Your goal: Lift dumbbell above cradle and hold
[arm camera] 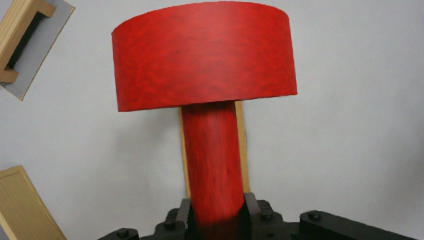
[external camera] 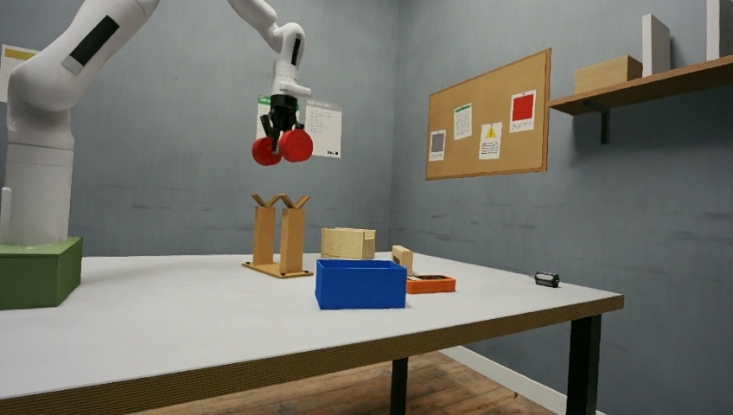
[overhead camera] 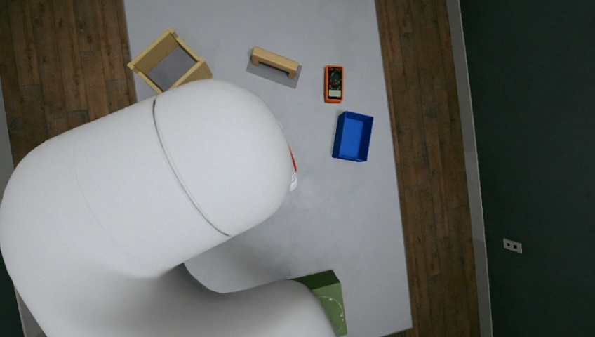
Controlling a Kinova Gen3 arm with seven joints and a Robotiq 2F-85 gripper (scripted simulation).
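The red dumbbell (external camera: 282,147) hangs level in the air, well above the wooden V-topped cradle (external camera: 282,235) on the table. My gripper (external camera: 280,138) is shut on the dumbbell's bar from above. In the wrist view the red bar (arm camera: 214,165) runs up from between my black fingers to one round end weight (arm camera: 202,55), and a strip of the cradle (arm camera: 240,145) shows far below behind the bar. In the overhead view the arm hides almost all of it; only a red sliver of the dumbbell (overhead camera: 292,160) shows.
A blue bin (external camera: 360,283), an orange multimeter (external camera: 430,283), a wooden handle block (overhead camera: 273,63) on a grey plate and an open wooden box (overhead camera: 170,62) stand on the table. The arm's green base (external camera: 38,271) is at the left. A small dark object (external camera: 546,278) lies near the right edge.
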